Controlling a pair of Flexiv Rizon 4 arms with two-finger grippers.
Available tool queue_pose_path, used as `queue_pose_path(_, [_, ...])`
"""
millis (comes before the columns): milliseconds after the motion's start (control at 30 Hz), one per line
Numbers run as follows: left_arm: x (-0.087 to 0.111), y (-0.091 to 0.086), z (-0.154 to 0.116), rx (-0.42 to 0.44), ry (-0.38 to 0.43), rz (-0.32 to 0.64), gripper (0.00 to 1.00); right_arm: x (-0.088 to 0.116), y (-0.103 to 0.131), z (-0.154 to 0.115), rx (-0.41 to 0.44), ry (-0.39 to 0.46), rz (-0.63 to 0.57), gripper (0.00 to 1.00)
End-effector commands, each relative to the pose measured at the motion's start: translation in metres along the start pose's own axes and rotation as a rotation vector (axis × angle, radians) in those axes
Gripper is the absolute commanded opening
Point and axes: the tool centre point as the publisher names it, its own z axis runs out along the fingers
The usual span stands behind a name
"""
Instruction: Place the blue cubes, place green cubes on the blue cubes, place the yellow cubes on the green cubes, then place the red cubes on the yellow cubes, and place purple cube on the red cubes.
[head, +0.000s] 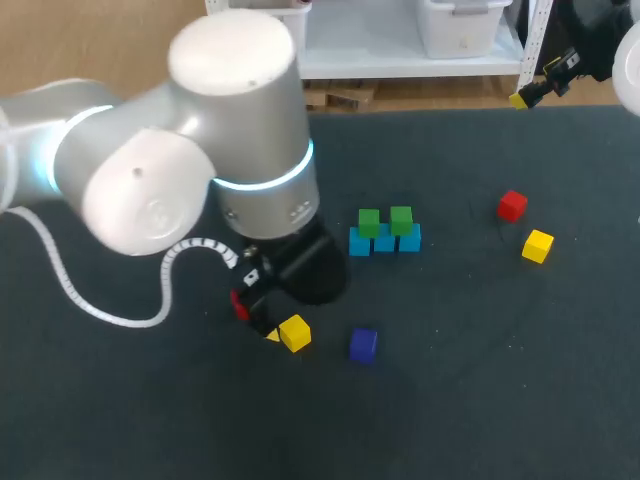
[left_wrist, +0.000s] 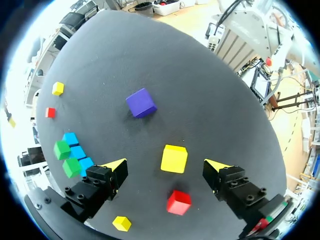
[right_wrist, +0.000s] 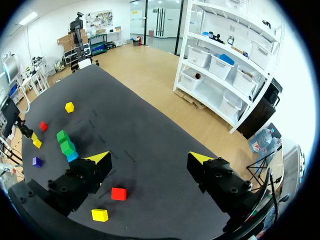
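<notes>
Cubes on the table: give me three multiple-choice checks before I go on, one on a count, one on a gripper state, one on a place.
1. How many green cubes sit on the blue cubes?
A. one
B. two
C. four

2. The left gripper is:
A. open, not gripping the yellow cube
B. shut on the yellow cube
C. shut, holding nothing

3. The purple cube is:
A. on the green cubes
B. on the table, apart from the stack
C. between the left gripper's fingers

Answers:
1 B: the head view shows two greens atop the blue row.
2 A: in the left wrist view its yellow tips stand wide apart, clear of the cube.
3 B: it sits alone, touching no other cube.
</notes>
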Motion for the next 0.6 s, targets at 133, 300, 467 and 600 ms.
queue_pose_path(133, [0.003,0.01,0.02,0.094,0.002,-0.03,1.0,0.001,0.0,-0.001,0.0,-0.001,0.0,1.0])
queue_pose_path(300, [0.003,0.007,0.024,0.101,0.005,-0.039,0.99,0.001,0.0,-0.001,0.0,-0.001,0.0,1.0])
queue_pose_path(467, [0.003,0.007,0.03,0.115,0.016,-0.046,0.96,0.001,0.0,-0.001,0.0,-0.001,0.0,1.0])
queue_pose_path(600, [0.004,0.006,0.031,0.116,0.034,-0.058,0.87,0.001,0.0,-0.001,0.0,-0.001,0.0,1.0])
